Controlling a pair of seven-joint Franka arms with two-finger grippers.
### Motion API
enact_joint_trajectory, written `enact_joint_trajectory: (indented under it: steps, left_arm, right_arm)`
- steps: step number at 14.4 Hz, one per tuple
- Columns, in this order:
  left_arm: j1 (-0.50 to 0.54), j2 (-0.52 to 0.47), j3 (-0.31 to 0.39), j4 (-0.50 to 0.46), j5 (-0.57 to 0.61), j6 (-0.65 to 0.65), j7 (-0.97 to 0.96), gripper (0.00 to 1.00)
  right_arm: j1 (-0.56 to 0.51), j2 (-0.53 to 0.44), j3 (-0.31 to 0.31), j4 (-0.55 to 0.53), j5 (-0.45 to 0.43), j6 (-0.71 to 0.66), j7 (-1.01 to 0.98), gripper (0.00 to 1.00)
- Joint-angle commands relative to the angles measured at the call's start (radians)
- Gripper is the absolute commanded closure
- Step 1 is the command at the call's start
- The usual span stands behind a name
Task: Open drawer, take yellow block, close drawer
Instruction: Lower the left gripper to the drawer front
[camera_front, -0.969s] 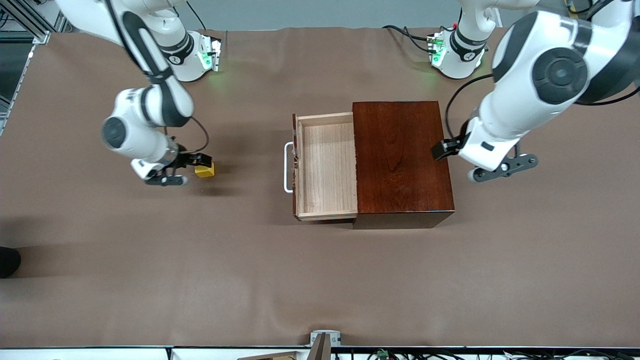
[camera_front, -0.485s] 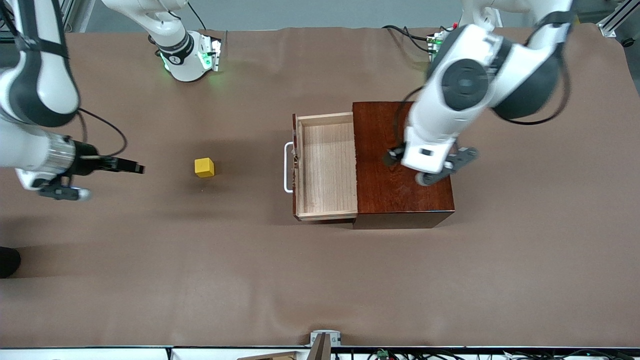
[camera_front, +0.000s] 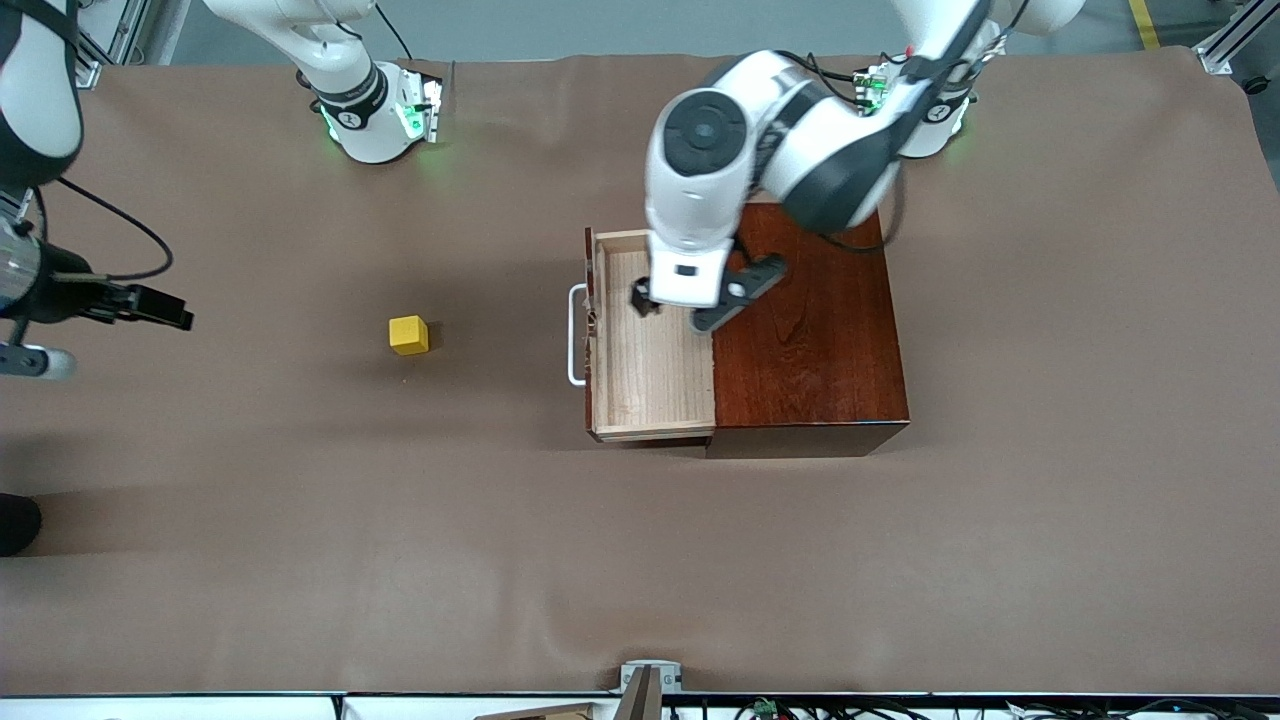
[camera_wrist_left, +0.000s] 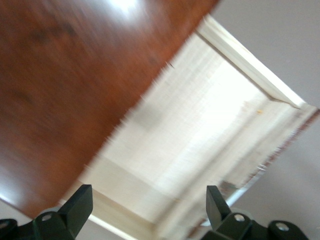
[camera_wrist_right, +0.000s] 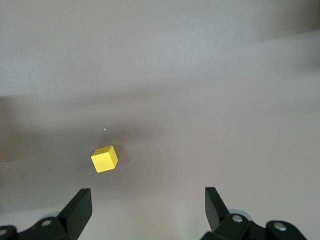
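A: Start at the grippers. What is the left gripper (camera_front: 645, 300) doing?

B: It hangs over the pulled-out drawer (camera_front: 650, 335), a pale-wood tray with a white U-shaped bar handle (camera_front: 575, 335). Its fingers (camera_wrist_left: 77, 205) are spread apart with nothing between them. In the left wrist view the tray's bare floor (camera_wrist_left: 200, 145) fills the space under the gripper (camera_wrist_left: 147, 205).

A: What does the tray slide in?

B: A dark reddish-brown glossy wooden box (camera_front: 810, 320), on the side of the gripper toward the left arm's end of the table. The drawer stands drawn out toward the right arm's end, handle leading, and nothing lies inside it.

A: And the right gripper (camera_front: 175, 312)?

B: It is up over the table at the right arm's end, released, holding nothing. Its wrist camera shows both black fingers (camera_wrist_right: 80, 207) wide apart.

A: Where is the small bright yellow cube (camera_front: 408, 335)?

B: On the table, between the two grippers, well apart from each. It sits flat, alone, with clean edges and an even colour. In the right wrist view the cube (camera_wrist_right: 104, 158) lies on the cloth past the open fingertips, touching neither.

A: The surface?

B: A brown cloth covering (camera_front: 640, 560) over the whole table, faintly creased. Both arm bases, the right (camera_front: 375, 110) and the left (camera_front: 915, 115), stand at its edge farthest from the front camera, green lights glowing on them, cables trailing away.
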Motion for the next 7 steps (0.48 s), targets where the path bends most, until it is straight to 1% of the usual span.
enact_joint_trajectory:
  steps: [1,3,5,7]
  left_arm:
    - [-0.052,0.053,0.013,0.042,-0.005,0.069,-0.17,0.0]
    - [-0.073,0.08,0.015,0.044,-0.005,0.139,-0.311,0.0]
    - [-0.078,0.102,0.013,0.05,-0.007,0.199,-0.394,0.0]
    - [-0.092,0.142,0.013,0.085,-0.008,0.239,-0.515,0.0]
  right_arm:
    - [-0.005,-0.05,0.009,-0.005,-0.03,0.001,0.006,0.0]
    - [-0.004,-0.059,0.012,-0.005,-0.027,-0.005,0.006,0.0]
    - [-0.001,-0.065,0.012,-0.005,-0.022,-0.01,0.006,0.0]
    - [-0.002,-0.064,0.012,-0.005,-0.015,-0.008,0.006,0.0]
